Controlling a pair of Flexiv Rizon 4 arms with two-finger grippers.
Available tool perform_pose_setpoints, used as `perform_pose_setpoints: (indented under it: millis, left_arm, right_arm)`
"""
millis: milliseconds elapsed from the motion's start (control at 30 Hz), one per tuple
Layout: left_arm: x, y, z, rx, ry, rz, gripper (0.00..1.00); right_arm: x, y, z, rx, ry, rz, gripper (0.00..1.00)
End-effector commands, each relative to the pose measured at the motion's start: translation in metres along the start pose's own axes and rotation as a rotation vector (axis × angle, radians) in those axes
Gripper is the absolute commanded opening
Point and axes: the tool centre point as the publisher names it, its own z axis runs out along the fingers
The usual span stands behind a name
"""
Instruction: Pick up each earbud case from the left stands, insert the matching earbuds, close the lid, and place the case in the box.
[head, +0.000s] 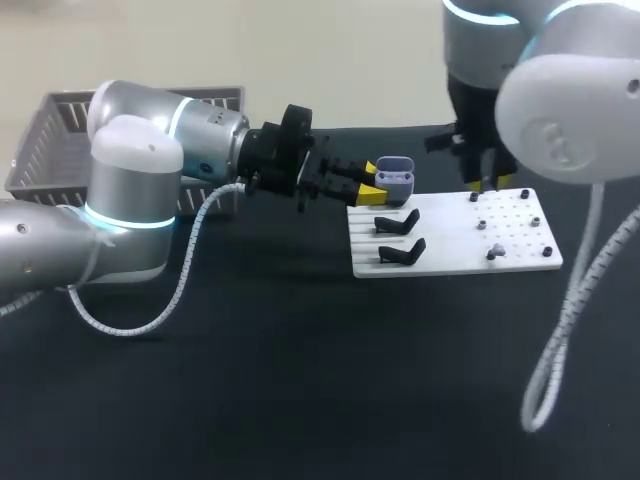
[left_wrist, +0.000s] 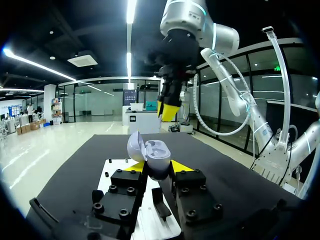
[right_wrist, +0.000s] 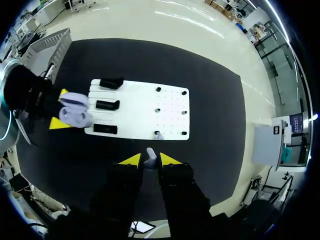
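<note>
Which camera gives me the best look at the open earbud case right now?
Left wrist view: the earbud case is held close in the left gripper, lid up, inside visible. Head view shows it small from the side; right wrist view, small from above.

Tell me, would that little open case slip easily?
Probably slippery: the case looks smooth and rounded, pinched only by tips of the left tool. Its open lid might snap shut if bumped. It is small, so likely light.

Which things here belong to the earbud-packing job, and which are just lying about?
Job: open earbud case in left claw; earbud in right claw; black stands; white board; grey basket.
Lying about: black table; coiled cables.
</note>
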Motion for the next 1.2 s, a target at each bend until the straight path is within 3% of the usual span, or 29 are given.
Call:
perform_pose_setpoints:
  millis: [33, 733, 767, 800, 867, 900, 1033, 1200]
  left_arm:
    - [0.000, 0.001, 0.000, 0.002, 0.001, -0.001, 0.00]
    - [0.000, 0.001, 0.000, 0.002, 0.001, -0.001, 0.00]
    - [0.000, 0.001, 0.000, 0.002, 0.001, -0.001, 0.00]
    - [0.000, 0.001, 0.000, 0.002, 0.001, -0.001, 0.00]
    - [0.000, 0.001, 0.000, 0.002, 0.001, -0.001, 0.00]
    - [0.000, 0.001, 0.000, 0.002, 0.001, -0.001, 0.00]
    - [0.000, 0.001, 0.000, 0.002, 0.001, -0.001, 0.00]
    - [0.000, 0.001, 0.000, 0.002, 0.001, -0.001, 0.00]
  right_arm:
    - [0.002, 0.021, -0.021, 0.047, 0.016, 0.012, 0.00]
    - [0.004, 0.028, -0.025, 0.041, 0.029, 0.031, 0.00]
    - [0.004, 0.035, -0.025, 0.069, 0.027, 0.037, 0.00]
    - [0.004, 0.041, -0.030, 0.039, 0.021, 0.075, 0.00]
    - [0.002, 0.050, -0.034, 0.100, 0.049, 0.128, 0.00]
    - [0.002, 0.054, -0.036, 0.084, 0.057, 0.164, 0.00]
    - [-0.003, 0.058, -0.045, 0.071, 0.068, 0.326, 0.00]
    - [-0.008, 0.065, -0.049, 0.121, 0.127, 0.432, 0.00]
